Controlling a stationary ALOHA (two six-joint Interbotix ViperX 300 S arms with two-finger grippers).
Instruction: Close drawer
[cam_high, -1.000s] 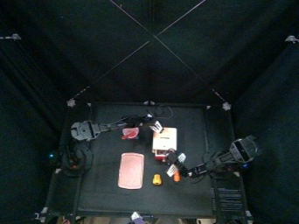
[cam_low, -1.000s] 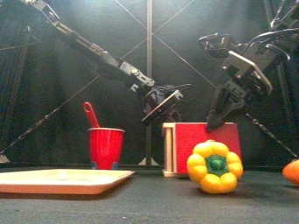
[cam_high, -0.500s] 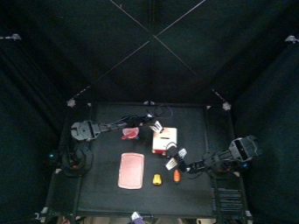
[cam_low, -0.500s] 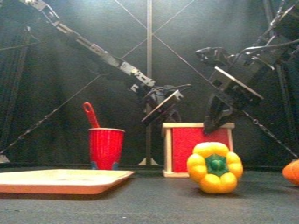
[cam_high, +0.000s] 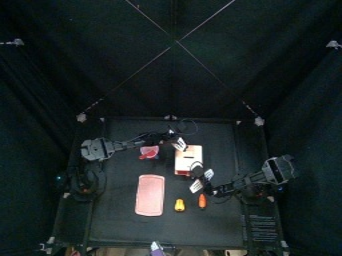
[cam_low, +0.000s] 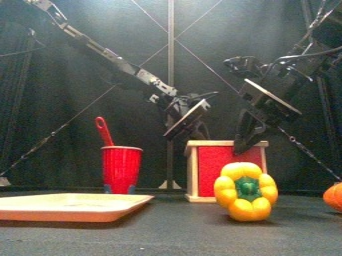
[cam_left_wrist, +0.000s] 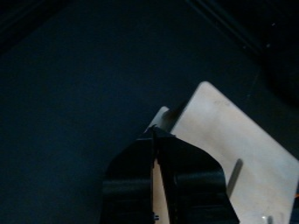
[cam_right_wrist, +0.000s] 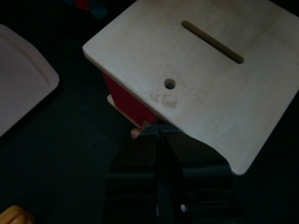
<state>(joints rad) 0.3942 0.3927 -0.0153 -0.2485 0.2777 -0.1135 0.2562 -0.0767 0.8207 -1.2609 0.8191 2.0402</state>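
The cream-white cabinet (cam_high: 190, 157) stands mid-table. Its drawer (cam_low: 221, 161) shows a red front that sits flush inside the cream frame. In the right wrist view the drawer (cam_right_wrist: 122, 98) is a red strip under the cabinet's top panel (cam_right_wrist: 193, 66). My right gripper (cam_low: 245, 140) is shut and hangs at the cabinet's front right corner, its tips (cam_right_wrist: 158, 131) close to the red face. My left gripper (cam_low: 185, 122) reaches in from the left and is shut on the cabinet's upper rear edge (cam_left_wrist: 233, 144).
A yellow pepper (cam_low: 242, 190) stands just in front of the cabinet. A red cup (cam_low: 120, 168) with a red stick in it is left of the cabinet. The flat pink board (cam_low: 74, 205) lies front left, and an orange vegetable (cam_low: 334, 196) sits at the right edge.
The drawer's red front, sticking out to the front a second ago, has slid into the cabinet. My right gripper followed it inward. The left arm held still.
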